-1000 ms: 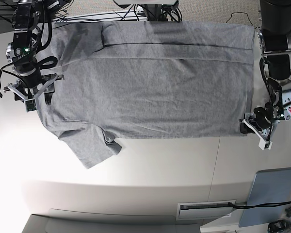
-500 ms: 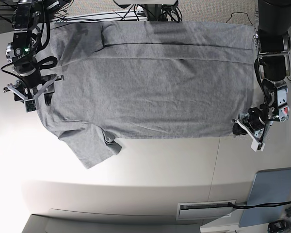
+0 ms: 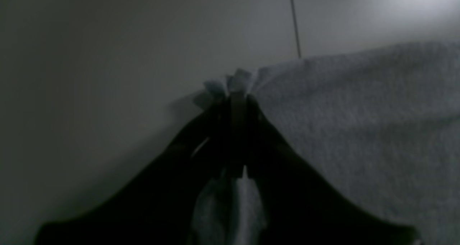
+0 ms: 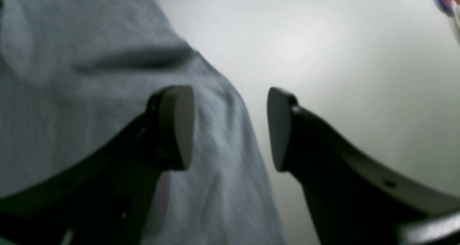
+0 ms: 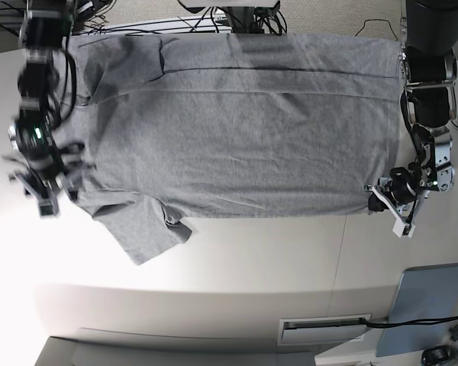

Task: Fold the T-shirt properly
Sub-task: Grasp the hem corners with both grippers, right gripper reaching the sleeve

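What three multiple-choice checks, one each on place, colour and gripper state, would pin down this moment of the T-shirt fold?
1. Where is the left gripper?
A. At the T-shirt's hem corner
B. At the collar
C. Over a sleeve

2. What colour is the T-shirt?
A. Navy
B. Heather grey
C. White

3. How is the right gripper set?
A. Shut on cloth
B. Out of view
C. Open astride the shirt's edge

Answers: 1 A, the base view has it at the near hem corner, fabric bunched between its fingers; 2 B, grey in every view; 3 C, its wrist view shows a gap, one finger over cloth, the other over the table.

White table (image 5: 252, 259), grey panel (image 5: 424, 305), cables (image 5: 237, 23) at far edge
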Controlling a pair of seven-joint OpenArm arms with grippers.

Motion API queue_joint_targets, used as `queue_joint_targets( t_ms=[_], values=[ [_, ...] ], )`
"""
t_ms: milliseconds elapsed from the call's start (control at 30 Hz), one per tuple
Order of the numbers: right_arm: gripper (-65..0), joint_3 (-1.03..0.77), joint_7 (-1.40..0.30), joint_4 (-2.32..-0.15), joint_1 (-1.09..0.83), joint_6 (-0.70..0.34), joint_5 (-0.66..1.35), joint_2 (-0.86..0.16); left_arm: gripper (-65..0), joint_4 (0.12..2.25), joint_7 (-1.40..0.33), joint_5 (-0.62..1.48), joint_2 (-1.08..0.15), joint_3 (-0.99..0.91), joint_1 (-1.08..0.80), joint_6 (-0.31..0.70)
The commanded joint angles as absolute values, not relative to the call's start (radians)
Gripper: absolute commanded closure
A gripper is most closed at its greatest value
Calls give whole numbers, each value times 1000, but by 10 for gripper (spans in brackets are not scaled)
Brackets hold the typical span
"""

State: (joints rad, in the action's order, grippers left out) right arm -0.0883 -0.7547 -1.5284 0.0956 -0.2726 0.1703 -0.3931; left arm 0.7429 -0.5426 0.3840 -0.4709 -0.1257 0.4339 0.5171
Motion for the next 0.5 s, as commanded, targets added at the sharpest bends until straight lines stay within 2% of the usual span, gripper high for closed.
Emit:
queue_joint_targets(
  t_ms=[0,200,367,467],
  values=[
    [-320,-63,-735,-1483,163,-266,168,-407,0,751,-558,369,-484,-126,451,515],
    [-320,120,-779,-1079,479,-249,168,-388,0,751,-561,357,-484,-126,451,514],
    [-320,154,-811,-824,652,-262,168,-339,0,751,-561,357,-485,-126,451,514],
    [-320,154,-837,-722,706,-317,169,-314,0,751,-561,357,-485,-126,451,514]
  ],
)
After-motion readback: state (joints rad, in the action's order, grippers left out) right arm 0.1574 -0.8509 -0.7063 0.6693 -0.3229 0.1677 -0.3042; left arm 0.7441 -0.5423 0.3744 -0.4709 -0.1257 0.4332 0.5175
